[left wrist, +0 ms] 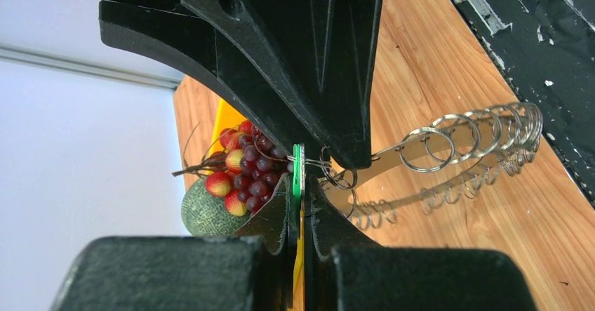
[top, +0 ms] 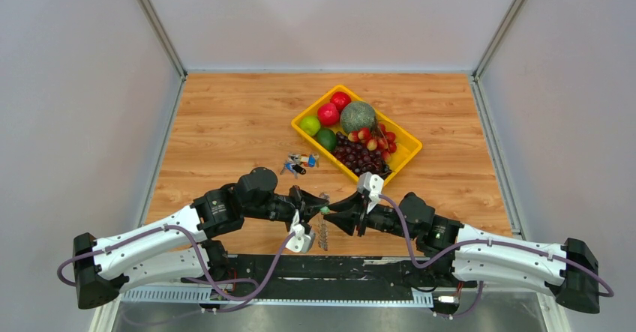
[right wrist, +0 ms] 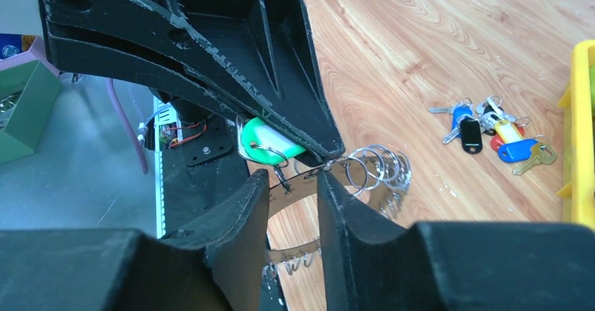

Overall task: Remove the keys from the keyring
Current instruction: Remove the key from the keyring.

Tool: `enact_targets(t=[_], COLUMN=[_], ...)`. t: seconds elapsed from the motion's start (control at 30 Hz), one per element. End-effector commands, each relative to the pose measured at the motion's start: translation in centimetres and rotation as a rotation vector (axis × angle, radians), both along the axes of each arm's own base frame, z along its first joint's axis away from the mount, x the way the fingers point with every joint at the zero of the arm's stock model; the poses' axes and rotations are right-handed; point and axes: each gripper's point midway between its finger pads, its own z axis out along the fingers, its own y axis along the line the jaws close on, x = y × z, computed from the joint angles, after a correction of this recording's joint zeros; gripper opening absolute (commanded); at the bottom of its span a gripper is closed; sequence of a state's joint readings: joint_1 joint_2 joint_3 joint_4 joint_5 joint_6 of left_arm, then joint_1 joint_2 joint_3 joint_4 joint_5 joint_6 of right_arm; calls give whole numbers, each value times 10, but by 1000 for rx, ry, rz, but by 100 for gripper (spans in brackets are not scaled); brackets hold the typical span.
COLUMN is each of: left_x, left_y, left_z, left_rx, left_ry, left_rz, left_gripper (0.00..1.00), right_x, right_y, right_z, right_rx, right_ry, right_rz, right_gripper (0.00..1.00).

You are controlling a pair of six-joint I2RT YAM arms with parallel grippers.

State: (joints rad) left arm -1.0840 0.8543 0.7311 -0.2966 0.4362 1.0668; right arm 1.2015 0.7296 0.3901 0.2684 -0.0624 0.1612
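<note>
left pincer (left wrist: 298, 184): squeezed together on the green tag (left wrist: 297, 165), which sits edge-on right between the tips, low centre of the left wrist view
right pincer (right wrist: 293, 181): tips standing apart, with the ring's band and a bit of wire crossing the gap; honestly can't tell if either pad is actually touching metal
keyring (left wrist: 403, 200): held up off the table (top: 225, 122) where the two arms meet, lower middle of the top view; from the left wrist camera it runs away to the right as a thin flat band curving round
small split rings (top: 323, 236): hanging as a spiky silver clump just below the meeting point of the pincers, all on the ring; up close they mostly read as a row of little silver loops and teeth along the band
coloured key bunch (right wrist: 491, 132): lying flat on the wood, right side of the right wrist view, well apart from the ring
yellow tray (top: 410, 146): upper right of centre in the top view, with the melon (top: 358, 116), grapes (top: 360, 156) and other fruit inside
</note>
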Motion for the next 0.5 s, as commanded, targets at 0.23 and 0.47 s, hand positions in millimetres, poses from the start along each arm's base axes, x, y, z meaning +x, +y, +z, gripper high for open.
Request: enact_targets(t=[0.23,0.47], left_x=[-5,-5], left_y=[-5,-5], left_z=[13,14], left_rx=[-49,-50], left_ry=[-26,-27], left_rz=[-48,-49], left_gripper=[0,0], right_x=[2,-3], right_y=[5,6], right_z=[32,33], right_rx=[86,90], right_ry=[-50,-52], right_rz=[4,35], right_gripper=[24,0])
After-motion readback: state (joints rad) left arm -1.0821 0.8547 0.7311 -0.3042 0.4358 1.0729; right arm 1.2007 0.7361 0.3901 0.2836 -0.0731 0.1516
